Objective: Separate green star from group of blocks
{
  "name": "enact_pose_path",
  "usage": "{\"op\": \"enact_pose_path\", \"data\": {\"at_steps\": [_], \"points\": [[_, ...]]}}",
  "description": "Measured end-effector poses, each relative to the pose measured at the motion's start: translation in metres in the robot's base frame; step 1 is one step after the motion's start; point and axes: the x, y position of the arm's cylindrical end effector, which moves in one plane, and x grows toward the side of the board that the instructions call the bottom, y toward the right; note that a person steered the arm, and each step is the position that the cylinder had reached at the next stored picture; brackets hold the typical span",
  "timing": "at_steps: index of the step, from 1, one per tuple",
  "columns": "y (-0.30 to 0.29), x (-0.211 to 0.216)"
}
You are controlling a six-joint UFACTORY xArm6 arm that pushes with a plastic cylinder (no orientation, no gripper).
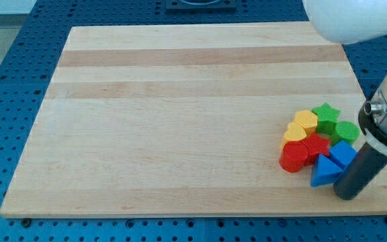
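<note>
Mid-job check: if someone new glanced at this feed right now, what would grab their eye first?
The tight cluster of bright blocks near the board's right edge: green star at its top, yellow blocks on the view's left, red ones below, blue triangle at the bottom. Next, the dark rod at lower right, my tip just right of the blue triangle.

I can read no text, label, brand, number or sign anywhere in my camera view. The wooden board [180, 114] shows only plain grain, and the coloured blocks, the green star [326, 113] among them, have blank faces.
</note>
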Motion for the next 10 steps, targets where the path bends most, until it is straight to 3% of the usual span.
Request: {"op": "enact_pose_path", "data": {"at_steps": [2, 6, 7, 10], "points": [[0.0, -0.049], [0.023, -0.029], [0.023, -0.061], [0.064, -0.067]]}}
